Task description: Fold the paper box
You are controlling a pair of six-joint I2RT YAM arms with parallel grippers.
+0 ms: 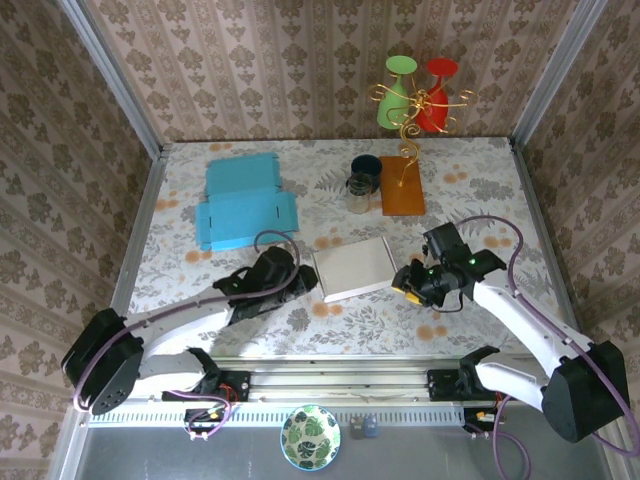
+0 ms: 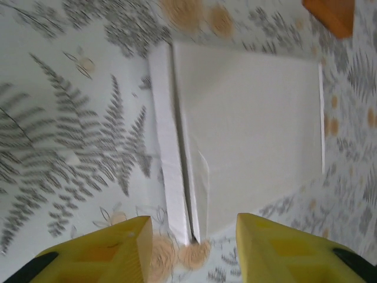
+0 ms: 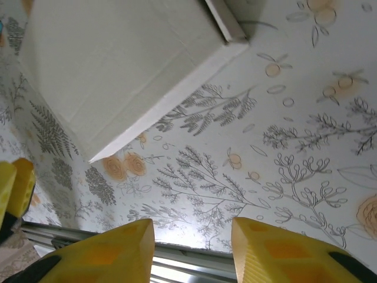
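- The white paper box (image 1: pixel 352 268) lies flat and closed on the flowered table (image 1: pixel 470 190). It sits near the front middle, turned slightly askew, between my two grippers.
- My left gripper (image 1: pixel 300 282) sits just beside the box's left edge. Its jaws stand part-way apart and pinch nothing; the box's near corner shows in the gap between them in the left wrist view.
- My right gripper (image 1: pixel 405 283) is just off the box's right front corner. Its jaws are likewise part-way apart and empty, over bare cloth.
- Behind the box stand a glass jar (image 1: pixel 358 195), a dark cup (image 1: pixel 366 167) and an orange board (image 1: pixel 402 186).
- Blue cardboard sheets (image 1: pixel 240 203) lie at the back left.
- A leaf-patterned bowl (image 1: pixel 310 437) sits in front of my bases.
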